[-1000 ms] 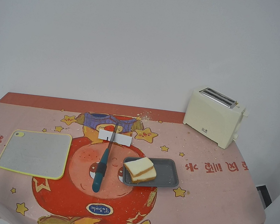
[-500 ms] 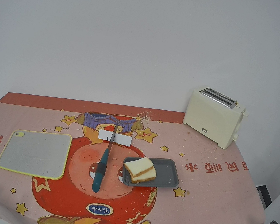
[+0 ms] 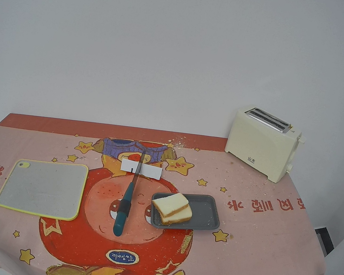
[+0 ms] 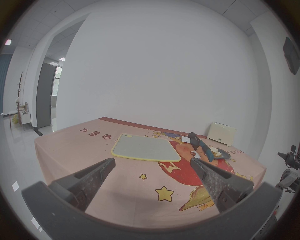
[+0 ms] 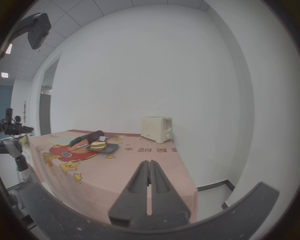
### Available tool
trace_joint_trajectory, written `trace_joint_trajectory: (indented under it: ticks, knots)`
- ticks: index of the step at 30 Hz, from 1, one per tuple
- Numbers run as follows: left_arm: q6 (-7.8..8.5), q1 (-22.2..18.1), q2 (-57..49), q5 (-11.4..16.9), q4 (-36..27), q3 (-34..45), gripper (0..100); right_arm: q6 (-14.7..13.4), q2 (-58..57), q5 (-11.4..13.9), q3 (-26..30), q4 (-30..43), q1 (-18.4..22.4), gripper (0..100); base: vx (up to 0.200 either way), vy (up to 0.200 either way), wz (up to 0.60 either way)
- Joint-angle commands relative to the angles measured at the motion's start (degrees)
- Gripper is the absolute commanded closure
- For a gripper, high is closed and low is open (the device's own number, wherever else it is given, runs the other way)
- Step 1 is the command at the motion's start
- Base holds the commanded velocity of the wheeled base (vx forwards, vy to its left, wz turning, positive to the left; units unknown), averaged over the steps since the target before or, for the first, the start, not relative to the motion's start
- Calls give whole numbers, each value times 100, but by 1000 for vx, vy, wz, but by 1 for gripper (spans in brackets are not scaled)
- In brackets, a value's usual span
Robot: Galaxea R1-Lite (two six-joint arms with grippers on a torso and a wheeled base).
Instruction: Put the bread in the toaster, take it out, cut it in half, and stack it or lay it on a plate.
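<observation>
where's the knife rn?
Head view: the teal-handled knife lies mid-table, blade end at a small white stand, between the grey yellow-rimmed cutting board on the robot's left and the dark grey tray of bread slices on its right.

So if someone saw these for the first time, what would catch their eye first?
Probably the tablecloth with its big red cartoon figure and yellow stars. Next, the stacked bread slices on the grey tray mid-table, the teal-handled knife just left of it, and the cream toaster at the far right corner.
</observation>
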State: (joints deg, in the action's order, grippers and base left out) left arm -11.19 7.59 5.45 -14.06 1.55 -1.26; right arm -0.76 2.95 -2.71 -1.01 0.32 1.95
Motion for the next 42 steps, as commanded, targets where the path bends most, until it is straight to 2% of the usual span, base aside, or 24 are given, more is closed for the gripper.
trace_joint_trajectory:
  ticks: [1, 7, 8, 11, 12, 13, 14, 15, 16, 17, 18, 19, 23, 24, 27, 31, 37, 39, 42]
  knots:
    - [-6, -267, 44, -607, 30, 55, 0, -4, 4, 7, 75, 3, 16, 100, 0, 0, 0]
    - [-41, -302, 26, -528, 118, 90, 0, -39, 4, -2, 75, -5, 16, 100, 0, 0, 0]
    - [-6, -698, -123, -475, 65, 82, 0, -65, 4, -11, 75, -5, 25, 100, 0, 0, 0]
    - [38, -742, -123, -466, 109, 108, 0, -56, 4, -2, 66, 3, 16, 100, 0, 0, 0]
    - [47, -742, -149, -405, 179, 126, 0, -65, 4, -11, 66, -5, 16, 100, 0, 0, 0]
    - [91, -724, -246, -212, 223, 126, 0, -74, 4, -11, 75, -14, 7, 100, 0, 0, 0]
    - [223, -716, -413, 184, 223, 126, 0, -65, 4, -11, 75, -23, -2, 100, 0, 0, 0]
    - [223, -716, -413, 184, 223, 126, 0, -65, 4, -11, 75, -23, -2, 100, 0, 0, 0]
    - [697, -716, -457, 1045, 197, 126, 0, -39, -5, -2, 75, -23, -2, 100, 0, 0, 0]
    - [1022, -707, -422, 1406, 74, 126, 0, -30, -5, 7, 75, -32, -2, 100, 0, 0, 0]
    - [1137, -707, -422, 1520, -85, 126, 0, -21, -5, 7, 84, -32, -10, 100, 0, 0, 0]
    - [1172, -707, -422, 1529, -234, 117, 0, -12, -5, 7, 84, -40, -10, 100, 0, 0, 0]
    - [1075, -707, -422, 1476, -199, 108, 0, -12, -5, 7, 84, -49, -10, 100, 0, 0, 0]
    - [987, -707, -422, 1335, -190, 117, 0, -4, -5, 7, 84, -49, -10, 100, 0, 0, 0]
    - [961, -751, -483, 1309, -181, 117, 0, 32, 4, 16, 84, -40, -19, 100, 0, 0, 0]
    - [1022, -733, -510, 1309, -128, 126, 0, 216, -225, 332, 84, -23, -195, 100, 0, 0, 0]
    - [1119, -733, -519, 1326, -146, 126, 0, 190, -295, 323, 84, -23, -213, 100, 0, 0, 0]
    - [1207, -733, -519, 1318, -137, 126, 0, 190, -295, 323, 84, -23, -221, 100, 0, 0, 0]
    - [1207, -733, -519, 1318, -146, 126, 0, 155, -295, 306, 84, -23, -221, 100, 0, 0, 0]
